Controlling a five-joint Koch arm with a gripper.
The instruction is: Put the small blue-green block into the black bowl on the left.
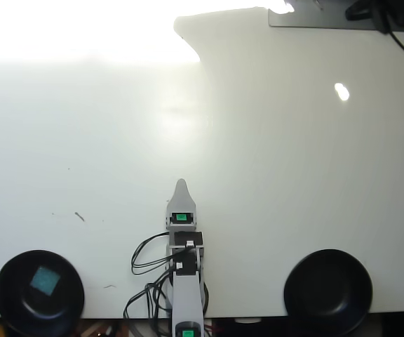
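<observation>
Looking down in the overhead view, the glossy white desk (293, 175) fills nearly the whole picture, washed out by strong glare toward its far left corner. Along its near edge, close to the left corner, sits a round black bowl (9, 303), and the small blue-green square block (45, 281) lies inside it, a little off centre and flat on the bottom. A second round black bowl (328, 291) stands by the same near edge toward the right corner, well apart from the first. Between the two bowls the grey and white arm (186, 281) reaches in from the near edge, trailing loops of black cable (146, 256). Its hand (181, 184) tapers to a single pale tip over bare desk; the fingers seem stacked one behind the other, so I cannot tell whether they are apart or together.
</observation>
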